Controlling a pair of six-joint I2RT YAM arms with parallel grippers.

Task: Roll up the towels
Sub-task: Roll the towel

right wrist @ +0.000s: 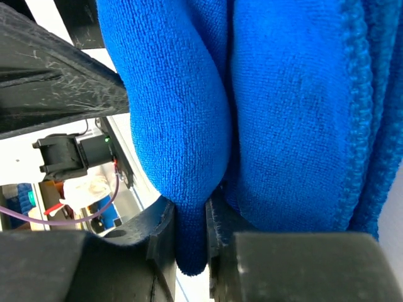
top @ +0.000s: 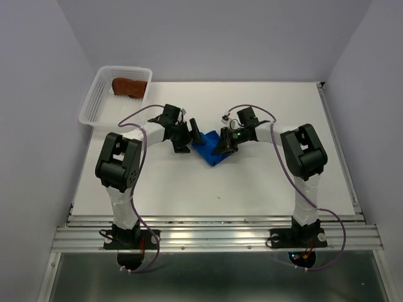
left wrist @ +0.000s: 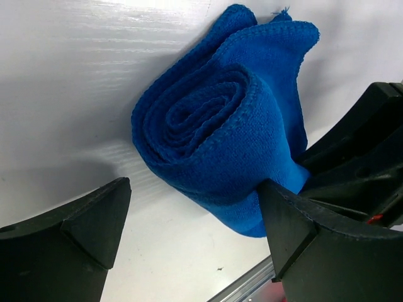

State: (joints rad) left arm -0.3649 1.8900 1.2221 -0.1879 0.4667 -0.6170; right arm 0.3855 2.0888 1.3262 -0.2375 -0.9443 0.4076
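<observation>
Blue towel (top: 210, 151) part-rolled, mid table (top: 264, 182).
L claw (top: 189, 139) wide at roll's end; R claw (top: 222, 147) pinches a towel fold. Brown towel (top: 129, 87) in basket (top: 94, 104).

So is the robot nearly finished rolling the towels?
About halfway, it seems. A brown towel already lies bundled in the white basket. The blue towel is wound into a spiral; the right end effector pinches a fold of it, and the left end effector stands open, facing its rolled end. Left to do: probably tidying that roll and moving it to the basket.
</observation>
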